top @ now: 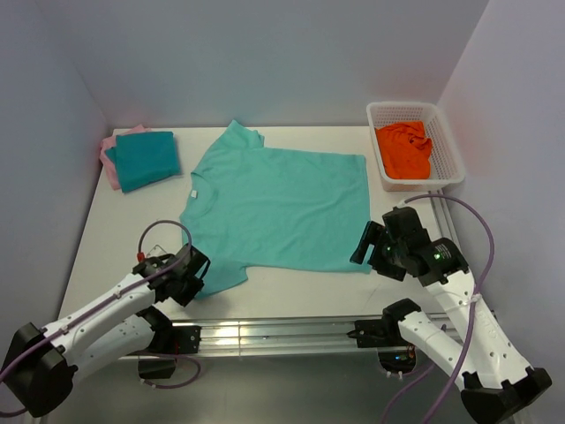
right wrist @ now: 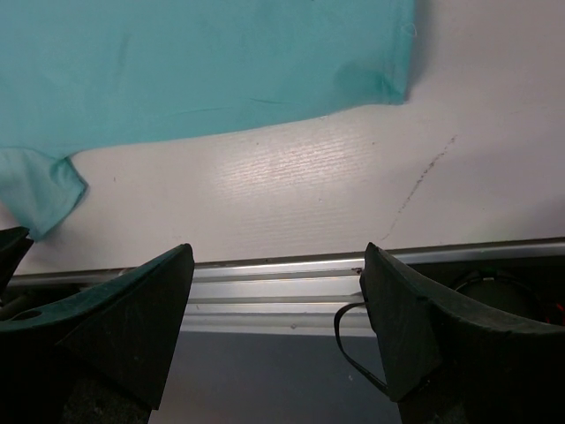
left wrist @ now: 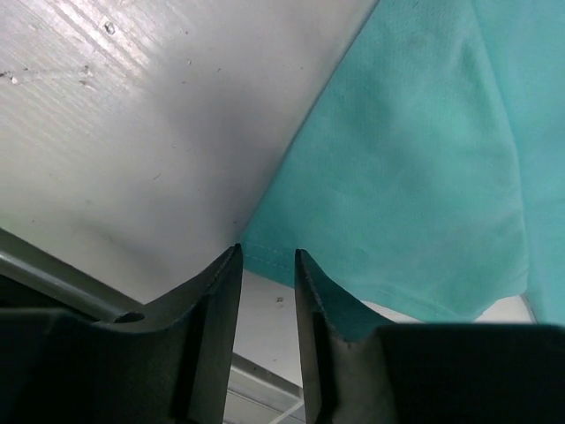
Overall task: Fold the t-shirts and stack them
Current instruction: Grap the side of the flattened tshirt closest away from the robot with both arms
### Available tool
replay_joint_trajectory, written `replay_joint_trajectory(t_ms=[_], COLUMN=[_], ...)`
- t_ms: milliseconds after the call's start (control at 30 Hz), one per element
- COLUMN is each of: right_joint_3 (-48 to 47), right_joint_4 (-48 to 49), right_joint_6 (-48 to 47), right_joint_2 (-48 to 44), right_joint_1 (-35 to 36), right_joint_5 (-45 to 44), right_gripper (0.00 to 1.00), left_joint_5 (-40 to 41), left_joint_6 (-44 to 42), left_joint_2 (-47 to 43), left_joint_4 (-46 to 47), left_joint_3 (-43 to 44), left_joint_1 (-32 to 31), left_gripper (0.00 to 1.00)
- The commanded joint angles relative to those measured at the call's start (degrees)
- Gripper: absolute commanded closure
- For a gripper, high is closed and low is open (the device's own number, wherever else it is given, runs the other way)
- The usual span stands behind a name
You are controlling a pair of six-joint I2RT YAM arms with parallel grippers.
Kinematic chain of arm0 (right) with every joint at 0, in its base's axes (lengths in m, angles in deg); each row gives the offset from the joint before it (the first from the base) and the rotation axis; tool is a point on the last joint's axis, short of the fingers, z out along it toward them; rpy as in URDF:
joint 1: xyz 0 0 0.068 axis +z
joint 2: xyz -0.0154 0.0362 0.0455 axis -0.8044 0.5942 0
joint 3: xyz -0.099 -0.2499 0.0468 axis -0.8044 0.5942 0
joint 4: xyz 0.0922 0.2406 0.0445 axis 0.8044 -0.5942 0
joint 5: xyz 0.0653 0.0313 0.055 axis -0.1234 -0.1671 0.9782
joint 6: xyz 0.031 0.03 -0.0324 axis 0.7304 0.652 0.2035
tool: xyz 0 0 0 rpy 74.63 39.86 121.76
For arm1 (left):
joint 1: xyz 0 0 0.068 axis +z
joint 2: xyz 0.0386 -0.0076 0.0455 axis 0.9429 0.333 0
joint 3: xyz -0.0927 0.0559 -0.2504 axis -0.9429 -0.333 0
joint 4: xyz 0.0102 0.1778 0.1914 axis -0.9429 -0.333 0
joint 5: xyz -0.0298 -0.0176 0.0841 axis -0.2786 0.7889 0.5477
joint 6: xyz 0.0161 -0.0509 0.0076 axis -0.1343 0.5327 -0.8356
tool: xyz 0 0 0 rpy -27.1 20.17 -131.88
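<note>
Near edge of the mint-green t-shirt is being approached for a 2-handed fold.

The left jaws are being held narrowly parted with nothing clamped, their tips just at the hem of the near sleeve. The right jaws are being held wide open over the bare surface, with the shirt's bottom corner just beyond them. The shirt is lying flat at mid-surface, collar to the left. For a clean fold, each pinch is probably best taken right at the edge with both layers caught, and the 2 sides raised evenly so no crease is dragged in. The teal t-shirt is lying folded on the pink t-shirt at the far left; a basket of orange cloth is sitting far right.
</note>
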Motion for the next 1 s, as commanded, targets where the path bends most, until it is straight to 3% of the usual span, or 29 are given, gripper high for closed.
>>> replay_joint_trajectory(t_ms=[0, 200, 333, 400, 967], right_joint_3=[-0.2, -0.4, -0.6, -0.3, -1.5], right_joint_4=[0.8, 0.8, 0.4, 0.7, 0.7], right_joint_6=[0.1, 0.0, -0.3, -0.3, -1.5], right_joint_2=[0.7, 1.0, 1.1, 1.3, 5.1], right_joint_1=[0.4, 0.4, 0.4, 0.3, 0.4], right_joint_5=[-0.8, -0.8, -2.2, -2.3, -3.0], right_gripper=[0.15, 0.15, 0.15, 0.15, 0.15], left_joint_5=[1.2, 1.8, 1.0, 1.2, -1.4], left_joint_6=[1.1, 1.7, 1.9, 2.1, 3.7], left_joint_2=[2.4, 8.9, 10.0, 9.7, 12.4], left_joint_4=[-1.8, -2.3, -3.5, -3.9, 4.1], left_joint_3=[3.3, 4.8, 5.8, 6.3, -0.4], left_joint_1=[-1.0, -2.4, -3.0, -3.1, -3.9], left_gripper=[0.64, 0.63, 0.46, 0.43, 0.67])
